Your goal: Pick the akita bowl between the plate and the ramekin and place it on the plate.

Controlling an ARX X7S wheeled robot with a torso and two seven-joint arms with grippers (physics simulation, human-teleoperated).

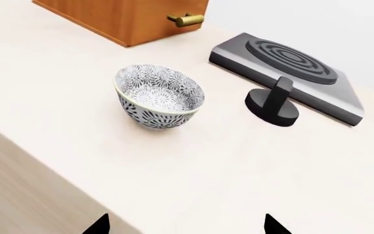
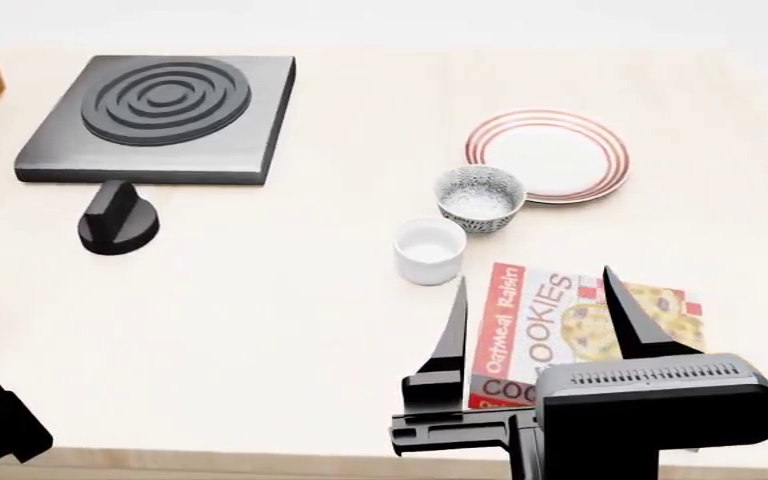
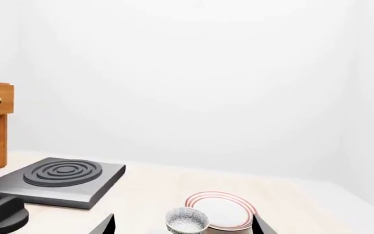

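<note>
In the head view, the right pincer (image 2: 539, 305) is seen at the lower right of the frame, its two dark fingers spread apart and holding nothing, raised over a cookie box (image 2: 558, 335) that lies flat on the pale table (image 2: 291, 330). Just above and left of the box, the plain white ramekin (image 2: 431, 250) is set. The akita bowl (image 2: 480, 198), speckled grey and white, is placed upright just above and right of the ramekin, with its far side at the rim of the red-ringed plate (image 2: 551, 155); whether bowl and plate touch cannot be told.

At the lower left corner of the frame, only a dark part of the left pincer (image 2: 4, 432) is shown. In the left wrist view its two fingertips are seen well apart at the bottom edge, with nothing between them.

A second speckled bowl (image 1: 159, 96) is cut by the left edge of the head view. At the upper left, a dark square stove plate (image 2: 157, 115) with raised rings is shown, a black knob (image 2: 117, 222) below it. A wooden cabinet (image 1: 125, 17) with a brass handle is seen at the far left corner.
</note>
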